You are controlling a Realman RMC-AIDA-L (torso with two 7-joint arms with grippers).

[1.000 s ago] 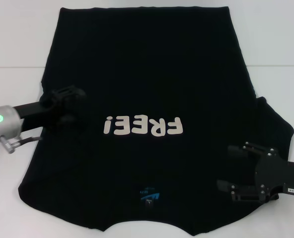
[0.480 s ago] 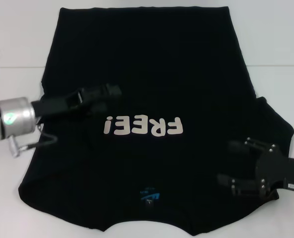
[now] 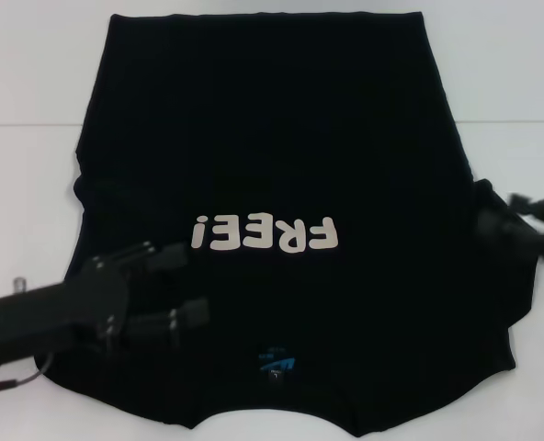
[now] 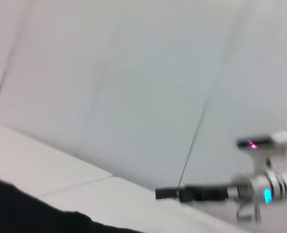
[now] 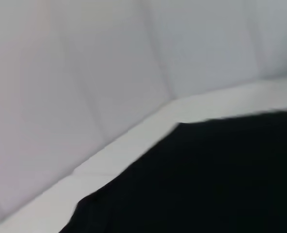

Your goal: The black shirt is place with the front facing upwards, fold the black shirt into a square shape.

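- Black cloth fills most of the head view: the black shirt [image 3: 281,165] lies spread flat on the white table [image 3: 24,175], front up, with its white "FREE!" lettering [image 3: 263,234] reading upside down from the robot's side and a small blue logo [image 3: 277,360] near the edge closest to the robot.
- Head view, left side: the left gripper [image 3: 182,287] sits over the shirt's near-left part, below the lettering, its two fingers spread apart with nothing between them.
- Head view, right side: the right gripper [image 3: 493,219] is at the shirt's right edge, by the sleeve; it is blurred, and I cannot tell whether its claw is released or clenched.
- Left wrist view: mostly pale wall [image 4: 134,73] and white table surface, with a dark corner of the shirt [image 4: 22,213] along one edge; farther off, the other arm [image 4: 231,191] stretches across with a blue light on its silver wrist.
- Right wrist view: a broad dark expanse of the shirt [image 5: 206,179] lies against the white table edge [image 5: 134,141], with the pale wall behind; no fingers show.
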